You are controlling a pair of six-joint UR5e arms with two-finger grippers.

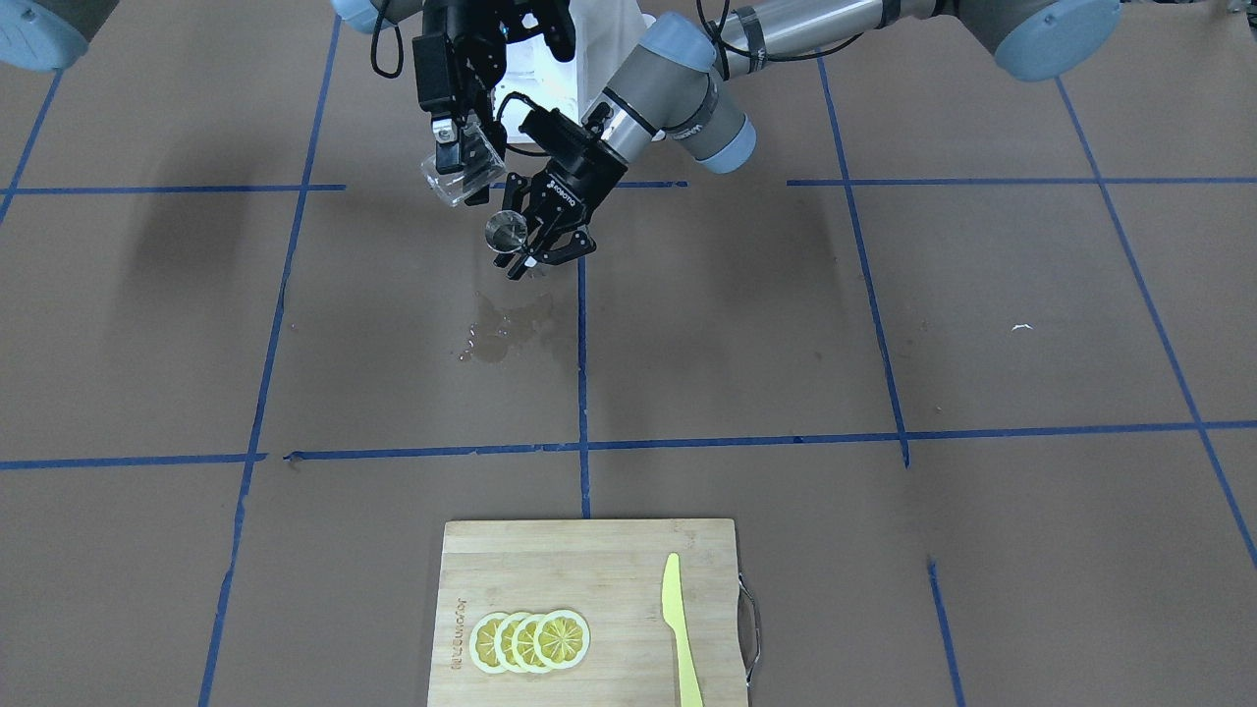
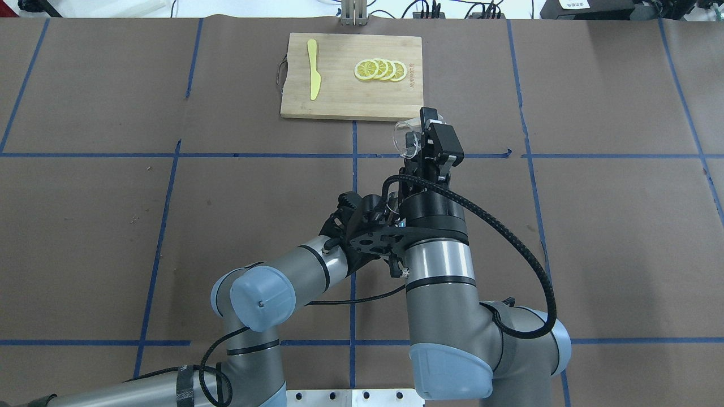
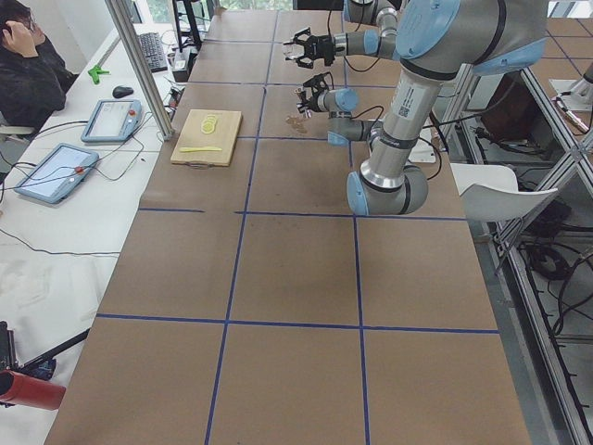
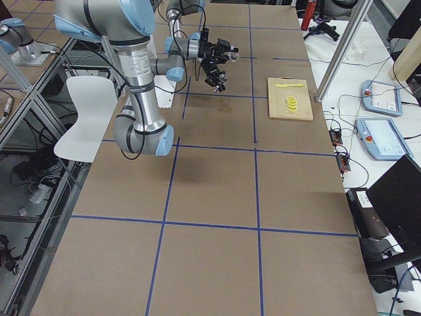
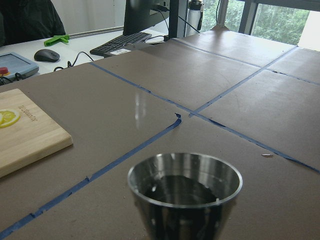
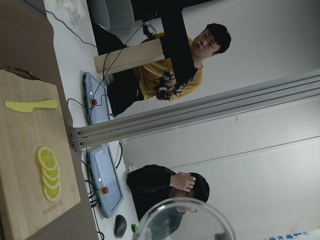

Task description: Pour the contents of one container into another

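My left gripper [image 1: 523, 247] is shut on the steel jigger [image 1: 507, 232], which it holds upright above the table near the centre line. The left wrist view shows the jigger [image 5: 185, 192] close up, with dark liquid inside. My right gripper [image 2: 421, 141] is shut on the small clear cup [image 2: 404, 137]. In the front-facing view the cup [image 1: 462, 172] is tipped on its side, above the jigger and slightly to one side of it. Its rim [image 6: 185, 220] fills the bottom of the right wrist view. In the overhead view the right arm hides the jigger.
A wet patch [image 1: 506, 329] darkens the paper below the jigger. At the table's far edge a wooden cutting board [image 1: 589, 570] carries several lemon slices [image 1: 530, 640] and a yellow knife [image 1: 681, 628]. A person [image 3: 28, 69] sits beyond the table's far edge.
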